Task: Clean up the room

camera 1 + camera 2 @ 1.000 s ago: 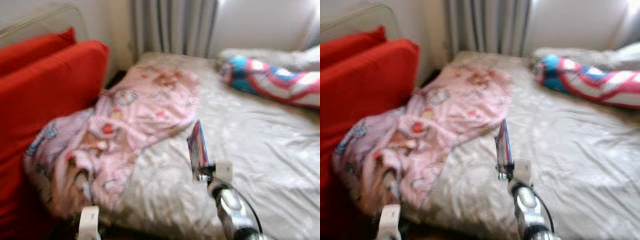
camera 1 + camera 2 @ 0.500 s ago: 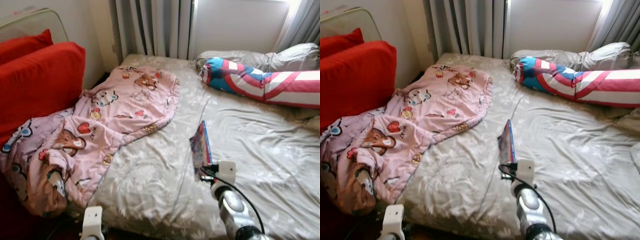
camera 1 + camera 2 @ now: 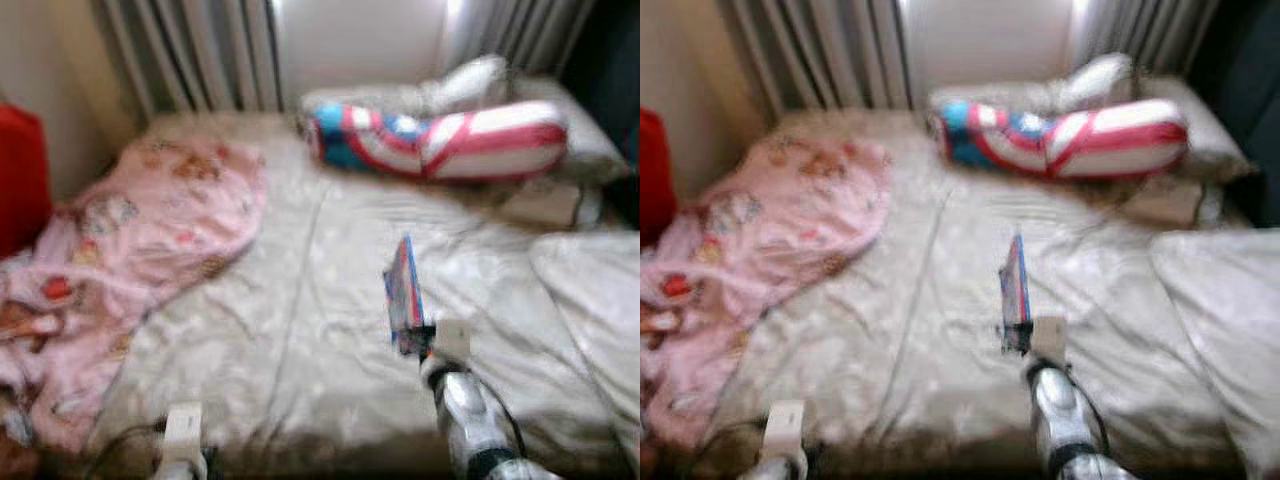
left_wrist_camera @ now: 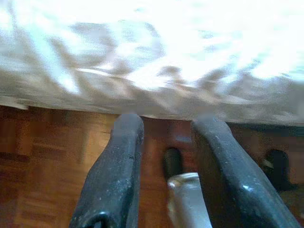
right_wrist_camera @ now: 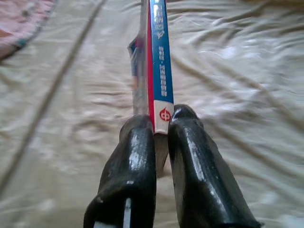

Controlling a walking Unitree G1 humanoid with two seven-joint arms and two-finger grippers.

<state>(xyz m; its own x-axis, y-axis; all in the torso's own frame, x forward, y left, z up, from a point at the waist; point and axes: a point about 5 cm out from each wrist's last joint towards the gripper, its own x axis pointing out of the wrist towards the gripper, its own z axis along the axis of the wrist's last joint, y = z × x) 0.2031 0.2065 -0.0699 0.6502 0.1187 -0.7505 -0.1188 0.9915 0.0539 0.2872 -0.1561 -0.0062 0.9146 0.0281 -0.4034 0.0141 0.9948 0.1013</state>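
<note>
My right gripper is shut on the lower end of a thin book with a blue and red spine. It holds the book upright on edge above the middle of the grey bed sheet. A rumpled pink cartoon-print blanket lies on the bed's left side and hangs over its edge. My left gripper hangs low by the bed's front edge over the wooden floor, open with nothing between its fingers.
A red, white and blue bolster and a grey pillow lie at the head of the bed. A white duvet bulges at the right. A red cushion stands at the far left, with curtains behind.
The camera has swung to the right, so the red cushions slid almost out at the left and the white duvet came in. The book stays in my right gripper.
</note>
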